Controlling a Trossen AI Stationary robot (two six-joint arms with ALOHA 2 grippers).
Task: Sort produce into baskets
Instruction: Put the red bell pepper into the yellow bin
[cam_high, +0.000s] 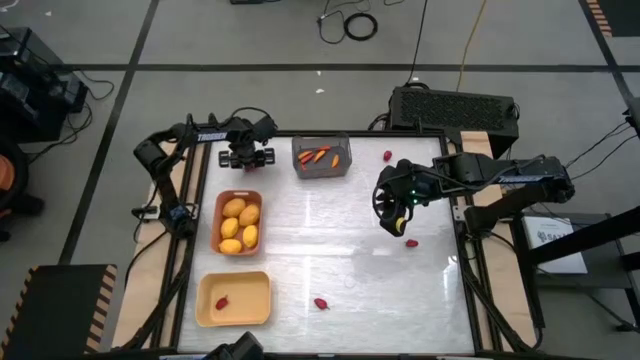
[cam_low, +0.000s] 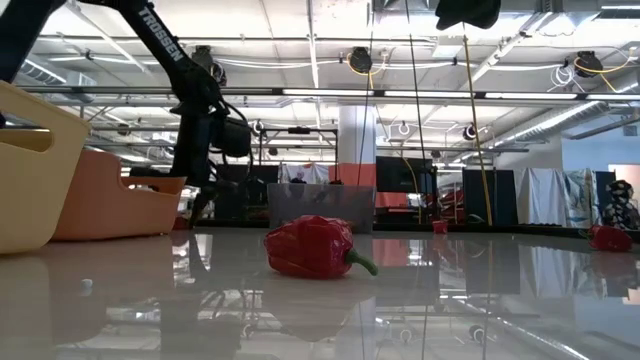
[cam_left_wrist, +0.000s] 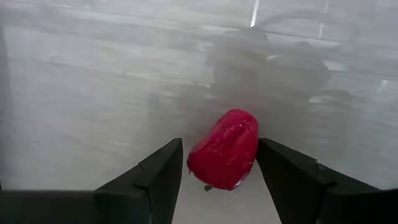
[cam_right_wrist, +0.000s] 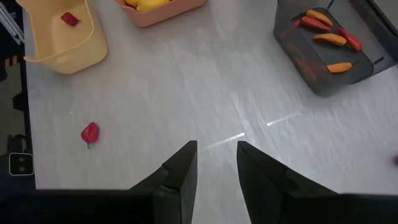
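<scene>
My left gripper (cam_high: 246, 156) is low over the table's far left, open. A small red pepper (cam_left_wrist: 225, 149) lies on the table between its two fingers. My right gripper (cam_high: 395, 208) hangs high over the table's right half, narrowly open and empty (cam_right_wrist: 216, 163). The orange-brown tray (cam_high: 238, 222) holds several yellow fruits. The pale yellow tray (cam_high: 234, 298) holds one red pepper (cam_high: 222, 301). The grey bin (cam_high: 321, 158) holds several small orange and red chili peppers. Loose red peppers lie on the table near the front (cam_high: 320, 303), below my right gripper (cam_high: 411, 242), and at the far right (cam_high: 387, 155). My left gripper has one finger (cam_left_wrist: 158, 171) on each side of the red pepper's body (cam_left_wrist: 211, 155), coming from above. The pepper lies on the table. Whether the fingers touch it, I cannot tell.
The two trays stand along the table's left side, and the grey bin stands at the far middle. The table's middle (cam_high: 340, 230) is bare. A black box (cam_high: 455, 108) sits beyond the far right edge.
</scene>
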